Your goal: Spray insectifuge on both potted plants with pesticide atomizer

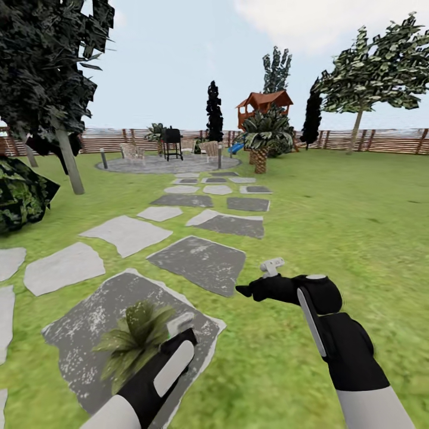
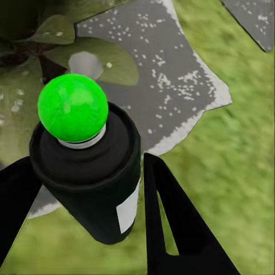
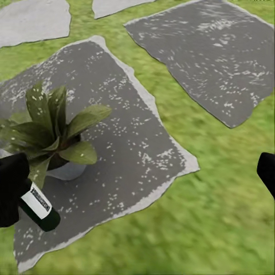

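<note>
Just beside the potted plant [image 3: 54,134], left gripper [image 2: 86,189] clamping the pesticide atomizer [image 2: 89,172]; right gripper [image 1: 245,291] spread; best keep nozzle aimed leafward

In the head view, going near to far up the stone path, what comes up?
Left gripper beside potted plant → stepping slabs → round paved patio with black grill → slat fence.

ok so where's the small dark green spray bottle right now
The dark green spray bottle sits in the left gripper, low left in the head view, beside the broad-leaved potted plant on the grey stone slab.
</note>
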Controlling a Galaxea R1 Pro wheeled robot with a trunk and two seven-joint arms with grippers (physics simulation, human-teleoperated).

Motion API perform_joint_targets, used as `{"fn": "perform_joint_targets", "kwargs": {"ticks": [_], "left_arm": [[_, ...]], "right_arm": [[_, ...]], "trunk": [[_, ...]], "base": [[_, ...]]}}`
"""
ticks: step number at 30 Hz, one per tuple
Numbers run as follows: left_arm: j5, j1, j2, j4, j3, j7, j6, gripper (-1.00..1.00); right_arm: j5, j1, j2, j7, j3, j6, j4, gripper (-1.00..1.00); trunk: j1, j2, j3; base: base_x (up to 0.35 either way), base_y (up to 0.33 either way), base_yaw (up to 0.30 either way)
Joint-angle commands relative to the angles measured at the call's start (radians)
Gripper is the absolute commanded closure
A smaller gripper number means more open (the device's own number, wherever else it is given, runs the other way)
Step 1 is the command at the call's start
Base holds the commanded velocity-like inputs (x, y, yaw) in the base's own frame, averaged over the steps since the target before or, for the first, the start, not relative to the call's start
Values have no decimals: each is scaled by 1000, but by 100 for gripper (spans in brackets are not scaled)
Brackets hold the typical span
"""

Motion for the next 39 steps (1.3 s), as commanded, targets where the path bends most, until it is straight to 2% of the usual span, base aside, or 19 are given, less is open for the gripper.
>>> {"fn": "perform_joint_targets", "kwargs": {"ticks": [1,5,12,15,23,27,30,39], "left_arm": [[-4,0,0,0,-2,-1,1,100],[-22,6,1,31,-2,-64,-13,100],[-22,7,-3,45,-2,-89,-15,100],[-21,7,-3,45,-2,-123,-14,100],[-16,6,-4,49,2,-156,-13,100],[-9,2,-1,49,19,-158,-6,100],[-9,-1,-2,41,63,-153,-1,100],[-8,-2,-5,37,81,-149,-10,100]], "right_arm": [[10,-1,-1,8,1,3,-1,-100],[9,4,-1,8,1,3,-1,-100],[9,6,-2,8,1,3,-1,-100],[8,6,-2,8,0,3,-2,-100],[-5,7,-6,12,-3,3,-3,-100],[-7,18,-6,15,-2,3,-11,-100],[-6,20,-5,15,-2,3,-20,-100],[-6,21,-3,13,-3,3,-31,-100]], "trunk": [[0,0,-1],[0,0,-1],[0,0,-1],[0,0,-1],[0,0,-1],[0,0,-1],[0,0,-1],[0,0,-1]], "base": [[7,-40,288],[3,-15,288],[15,-82,268],[67,-293,74],[91,-327,10],[208,-280,0],[246,-254,0],[197,-292,148]]}}
